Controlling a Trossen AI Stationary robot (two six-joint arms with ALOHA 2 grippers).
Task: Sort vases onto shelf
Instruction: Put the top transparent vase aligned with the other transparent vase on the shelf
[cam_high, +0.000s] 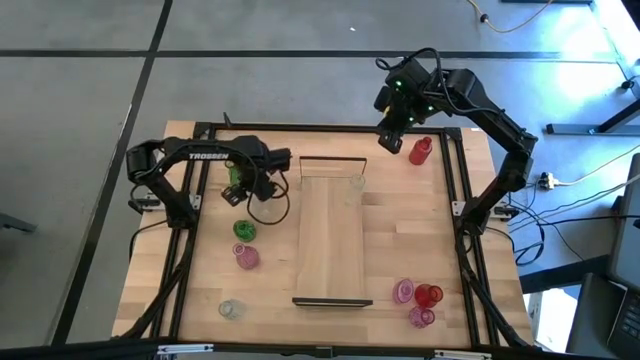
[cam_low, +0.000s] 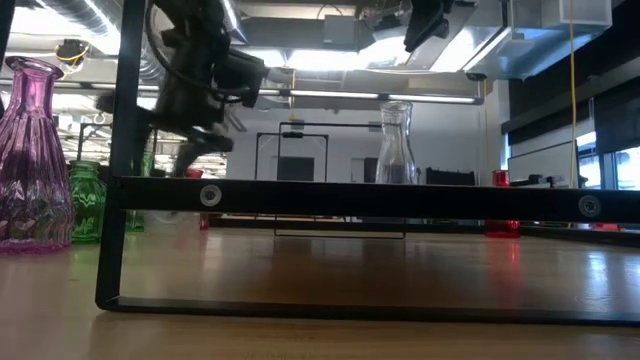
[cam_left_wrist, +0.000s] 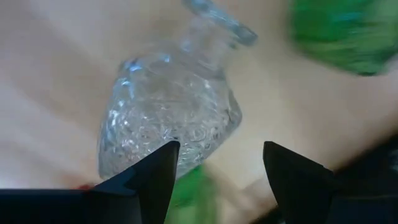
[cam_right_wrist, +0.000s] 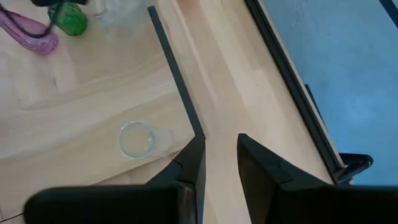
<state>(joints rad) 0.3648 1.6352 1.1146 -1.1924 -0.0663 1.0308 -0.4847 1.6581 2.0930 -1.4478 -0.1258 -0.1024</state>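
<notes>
Ten small glass vases are in view. One clear vase (cam_high: 357, 182) stands on the long light-wood shelf with dark end frames (cam_high: 332, 240), at its far end by the frame. Left of the shelf on the wooden desk (cam_high: 410, 230) are a green vase (cam_high: 244, 229), a pink vase (cam_high: 247, 257) just beside it, a second clear vase (cam_high: 231, 309) near the front edge, and another green vase (cam_high: 234, 178) under the left arm. Right of the shelf, near the front, two pink vases (cam_high: 404, 291) (cam_high: 421, 317) and a red vase (cam_high: 430, 296) cluster together, touching or nearly so. A red bottle-shaped vase (cam_high: 420, 150) stands alone at the far right corner.

The left end effector (cam_left_wrist: 214, 168) hovers over the desk left of the shelf's far end, fingers spread wide and gripping nothing; a textured clear glass vase (cam_left_wrist: 168, 118) lies tilted just past its fingertips, with green glass beside it.

The right end effector (cam_right_wrist: 219, 155) hangs above the far right corner of the desk, fingers only narrowly apart with nothing between them, well apart from the red bottle-shaped vase.
</notes>
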